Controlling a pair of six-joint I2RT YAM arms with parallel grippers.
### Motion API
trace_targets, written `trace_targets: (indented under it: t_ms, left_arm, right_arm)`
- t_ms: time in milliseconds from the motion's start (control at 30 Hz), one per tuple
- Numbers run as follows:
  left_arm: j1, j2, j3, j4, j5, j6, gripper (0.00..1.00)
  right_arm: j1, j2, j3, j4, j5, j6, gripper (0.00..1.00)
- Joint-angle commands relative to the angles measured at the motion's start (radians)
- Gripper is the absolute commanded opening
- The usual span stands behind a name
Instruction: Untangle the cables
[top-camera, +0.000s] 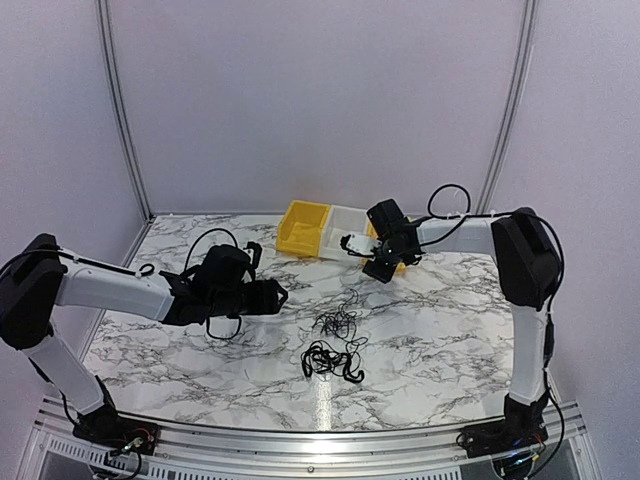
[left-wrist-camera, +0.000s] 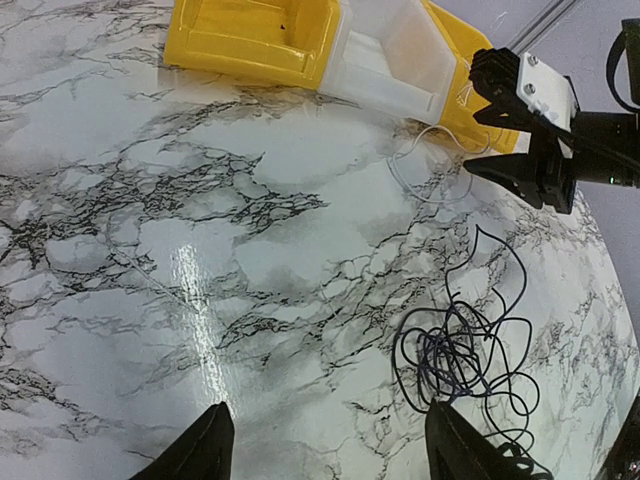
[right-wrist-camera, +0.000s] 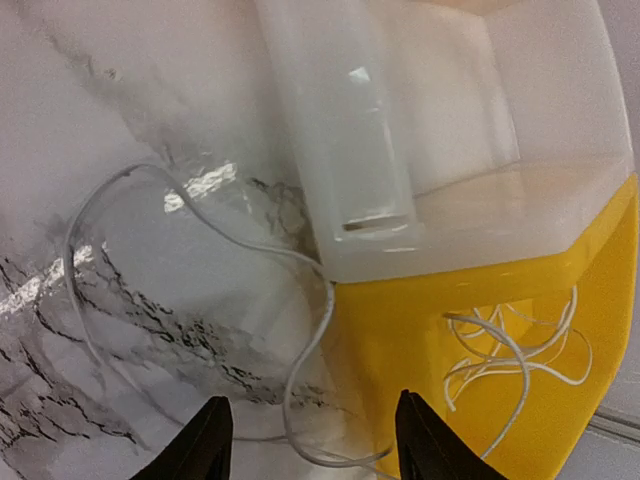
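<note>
Both claws apart and empty: left gripper (left-wrist-camera: 328, 412) near 2 black cables (top-camera: 326, 358) clumped mid-table (top-camera: 200, 350), right gripper (right-wrist-camera: 312, 400) over white cable (right-wrist-camera: 322, 280) spilling from yellow bin (right-wrist-camera: 400, 345); light, floppy, snag-prone, so pinch 1 outer loop.

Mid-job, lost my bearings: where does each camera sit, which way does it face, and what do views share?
Top external: above and behind the bases, looking down on the table; both arms show, left end effector and right end effector.
Left wrist: on the left arm, facing across the table to the black cables and clear bin; own fingertips at bottom.
Right wrist: close above the white cable beside the yellow bin; own fingertips at bottom.
Shared: left wrist shows the right end effector and white cable.
</note>
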Motion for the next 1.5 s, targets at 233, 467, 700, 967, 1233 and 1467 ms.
trace_targets:
  t_ms: [233, 467, 700, 967, 1233, 1467]
  left_arm:
    - [0.009, -0.01, -0.002, 0.031, 0.013, -0.013, 0.68]
    - [0.012, 0.004, -0.001, 0.032, 0.025, -0.033, 0.68]
    - [0.014, 0.013, 0.0, 0.036, 0.039, -0.045, 0.68]
    - [0.013, 0.01, 0.0, 0.038, 0.039, -0.05, 0.68]
    - [0.013, 0.004, -0.012, 0.041, 0.044, -0.067, 0.68]
    - [0.012, -0.012, -0.023, 0.042, 0.037, -0.067, 0.68]
  right_arm:
    - [0.085, 0.019, -0.113, 0.247, 0.304, -0.15, 0.53]
    - [0.095, 0.037, -0.154, 0.346, 0.399, -0.229, 0.45]
    - [0.098, -0.007, -0.163, 0.349, 0.403, -0.223, 0.25]
    - [0.097, -0.114, -0.145, 0.298, 0.357, -0.186, 0.03]
    - [0.037, -0.157, -0.033, 0.255, 0.334, -0.214, 0.0]
    - [-0.077, -0.097, 0.121, 0.188, 0.279, -0.206, 0.0]
